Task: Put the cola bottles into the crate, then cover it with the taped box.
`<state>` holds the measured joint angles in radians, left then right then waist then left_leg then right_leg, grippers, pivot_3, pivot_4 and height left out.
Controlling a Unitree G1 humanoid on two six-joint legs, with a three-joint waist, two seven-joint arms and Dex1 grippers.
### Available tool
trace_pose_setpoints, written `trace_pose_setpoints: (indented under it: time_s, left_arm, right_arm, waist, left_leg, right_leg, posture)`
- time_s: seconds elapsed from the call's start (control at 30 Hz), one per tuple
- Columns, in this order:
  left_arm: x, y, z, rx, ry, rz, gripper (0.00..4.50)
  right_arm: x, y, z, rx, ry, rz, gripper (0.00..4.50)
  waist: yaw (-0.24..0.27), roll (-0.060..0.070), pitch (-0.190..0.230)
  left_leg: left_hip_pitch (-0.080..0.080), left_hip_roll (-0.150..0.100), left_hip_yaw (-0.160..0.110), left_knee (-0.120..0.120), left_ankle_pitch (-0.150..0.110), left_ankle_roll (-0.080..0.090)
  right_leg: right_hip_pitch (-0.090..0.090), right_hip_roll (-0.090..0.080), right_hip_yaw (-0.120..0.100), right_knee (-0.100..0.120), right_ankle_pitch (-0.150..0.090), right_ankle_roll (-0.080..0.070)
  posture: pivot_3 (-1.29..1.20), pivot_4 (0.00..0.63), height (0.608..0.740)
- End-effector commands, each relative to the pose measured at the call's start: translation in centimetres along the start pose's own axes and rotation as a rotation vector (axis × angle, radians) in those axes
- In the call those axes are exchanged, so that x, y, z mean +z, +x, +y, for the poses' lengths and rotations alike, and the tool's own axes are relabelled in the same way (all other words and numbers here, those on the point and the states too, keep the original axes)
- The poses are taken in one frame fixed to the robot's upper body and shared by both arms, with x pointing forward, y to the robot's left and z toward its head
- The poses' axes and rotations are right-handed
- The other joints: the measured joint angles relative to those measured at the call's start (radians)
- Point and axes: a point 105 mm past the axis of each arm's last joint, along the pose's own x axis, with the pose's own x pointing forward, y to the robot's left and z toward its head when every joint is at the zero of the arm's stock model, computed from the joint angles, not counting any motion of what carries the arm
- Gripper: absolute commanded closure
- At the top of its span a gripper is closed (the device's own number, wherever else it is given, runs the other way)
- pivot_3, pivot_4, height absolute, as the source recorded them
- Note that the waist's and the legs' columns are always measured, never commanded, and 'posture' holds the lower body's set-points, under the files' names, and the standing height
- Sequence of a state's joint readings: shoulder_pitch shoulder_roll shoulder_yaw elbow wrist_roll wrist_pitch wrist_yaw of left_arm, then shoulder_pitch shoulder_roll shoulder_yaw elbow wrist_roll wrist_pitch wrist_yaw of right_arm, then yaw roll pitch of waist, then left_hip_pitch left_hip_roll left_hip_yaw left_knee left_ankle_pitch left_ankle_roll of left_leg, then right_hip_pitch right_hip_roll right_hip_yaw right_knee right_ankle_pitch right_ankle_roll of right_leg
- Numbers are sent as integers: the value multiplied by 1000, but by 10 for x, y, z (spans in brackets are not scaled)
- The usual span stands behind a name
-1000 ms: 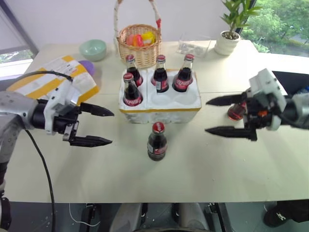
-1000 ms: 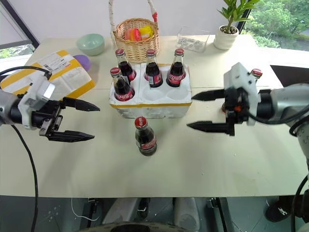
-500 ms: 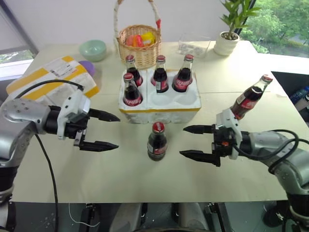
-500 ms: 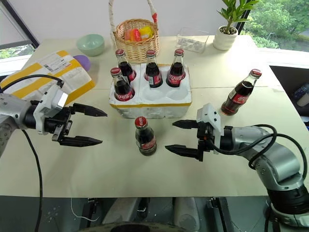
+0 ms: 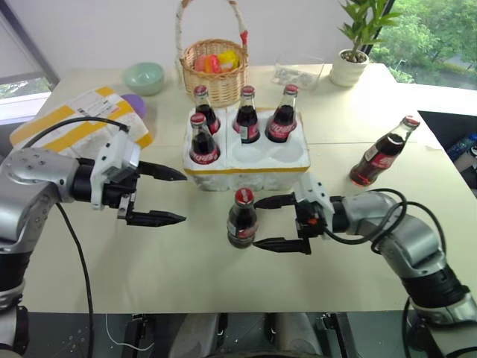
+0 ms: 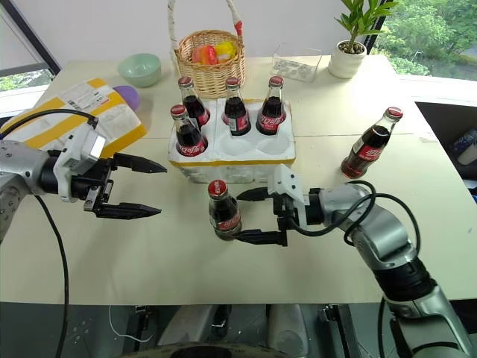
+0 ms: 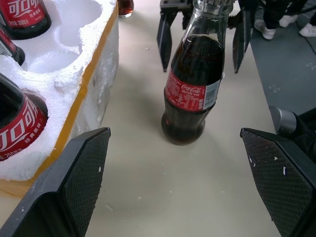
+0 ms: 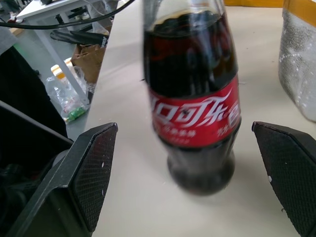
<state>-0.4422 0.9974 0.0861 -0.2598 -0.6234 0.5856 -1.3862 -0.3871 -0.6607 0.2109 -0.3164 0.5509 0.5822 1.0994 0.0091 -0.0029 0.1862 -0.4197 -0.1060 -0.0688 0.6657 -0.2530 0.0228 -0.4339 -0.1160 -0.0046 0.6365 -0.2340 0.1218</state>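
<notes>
I see a lone cola bottle (image 7: 193,84) upright on the table (image 7: 148,197), beside the crate (image 7: 74,84); right gripper's (image 7: 200,37) spread fingers flank it from the right.

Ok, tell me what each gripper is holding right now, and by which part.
Nothing is held. The right gripper is open, its fingers on either side of the loose cola bottle without closing on it; the left gripper is open and empty.

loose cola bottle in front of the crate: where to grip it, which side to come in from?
Grip the cola bottle on its labelled body, coming level from the robot's right. It stands upright and apart from the crate, with bare table on both sides. The right gripper already has its open jaws on either side of it; the red cap is too small to hold securely.
</notes>
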Motion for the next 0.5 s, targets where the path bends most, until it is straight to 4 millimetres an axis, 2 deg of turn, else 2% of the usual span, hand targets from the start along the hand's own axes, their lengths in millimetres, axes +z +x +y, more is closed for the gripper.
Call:
trace_pose_setpoints:
  time_s: [0.03,0.27,0.47,0.5]
  left_arm:
    - [10,-1,-3,-1,36,-4,92]
    - [12,-1,-3,10,33,-5,92]
    - [13,1,-1,23,39,-13,92]
    - [13,1,0,24,40,-12,27]
  right_arm:
    - [7,8,-4,4,-26,-24,0]
    - [14,22,-8,28,0,-71,0]
    - [10,28,-5,62,15,-57,0]
    - [10,28,-4,72,19,-59,258]
  waist:
    - [1,0,0]
    - [-1,0,0]
    - [-2,0,0]
    - [-2,0,0]
  left_leg:
    - [0,0,0,0,0,0]
    - [0,0,0,0,0,0]
    - [0,0,0,0,0,-1]
    - [0,0,0,0,0,-1]
  right_leg:
    - [0,0,0,0,0,0]
    - [0,2,0,0,0,0]
    - [0,2,0,0,0,0]
    - [0,2,0,0,0,0]
  posture:
    - [0,150,739]
    - [0,150,739]
    - [0,150,739]
    - [0,150,739]
